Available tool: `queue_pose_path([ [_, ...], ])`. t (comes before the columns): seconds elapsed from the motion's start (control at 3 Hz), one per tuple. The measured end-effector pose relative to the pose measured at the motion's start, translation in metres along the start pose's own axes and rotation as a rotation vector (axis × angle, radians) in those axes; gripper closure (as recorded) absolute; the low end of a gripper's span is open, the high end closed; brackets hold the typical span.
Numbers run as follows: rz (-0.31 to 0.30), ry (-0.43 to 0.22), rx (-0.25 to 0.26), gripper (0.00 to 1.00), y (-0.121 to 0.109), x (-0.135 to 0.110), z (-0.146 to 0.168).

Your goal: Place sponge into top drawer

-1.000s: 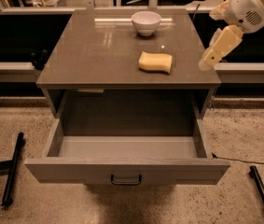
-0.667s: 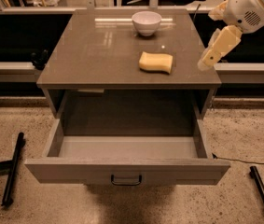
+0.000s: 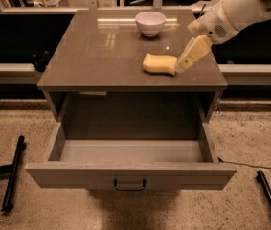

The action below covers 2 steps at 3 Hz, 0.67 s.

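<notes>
Grey-brown and pulled fully out, the top drawer (image 3: 130, 175) fills the foreground, its dark metal handle (image 3: 129, 184) centred on the flat front and its interior bare. A black bar (image 3: 13, 174) lies on the speckled floor (image 3: 250, 138) to the left of the drawer.

Above the drawer, on the brown cabinet top (image 3: 101, 56), the pale yellow sponge (image 3: 159, 63) lies flat near the front edge, right of centre and towards the front right corner.

The cream-coloured gripper (image 3: 177, 71) slants down from the upper right, its tip at the sponge's right end in the picture; whether it is touching the sponge cannot be told. Nor can it be told how far the gripper is open, but it does not have hold of the sponge. The white arm (image 3: 240, 11) behind it reaches in over the right edge.

Farther back, a white bowl (image 3: 150, 23) stands near the rear edge, well apart from the sponge.
</notes>
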<state>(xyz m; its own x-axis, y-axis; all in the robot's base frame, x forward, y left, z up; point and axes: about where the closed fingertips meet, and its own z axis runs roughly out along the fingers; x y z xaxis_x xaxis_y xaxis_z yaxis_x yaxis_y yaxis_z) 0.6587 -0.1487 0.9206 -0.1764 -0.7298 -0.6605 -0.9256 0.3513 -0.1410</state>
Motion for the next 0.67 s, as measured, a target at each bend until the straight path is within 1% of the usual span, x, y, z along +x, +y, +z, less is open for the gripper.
queue_pose_path([
  [0.33, 0.036, -0.056, -0.025, 0.00, -0.015, -0.003, 0.040],
  [0.67, 0.060, -0.082, -0.052, 0.00, -0.019, -0.003, 0.071],
])
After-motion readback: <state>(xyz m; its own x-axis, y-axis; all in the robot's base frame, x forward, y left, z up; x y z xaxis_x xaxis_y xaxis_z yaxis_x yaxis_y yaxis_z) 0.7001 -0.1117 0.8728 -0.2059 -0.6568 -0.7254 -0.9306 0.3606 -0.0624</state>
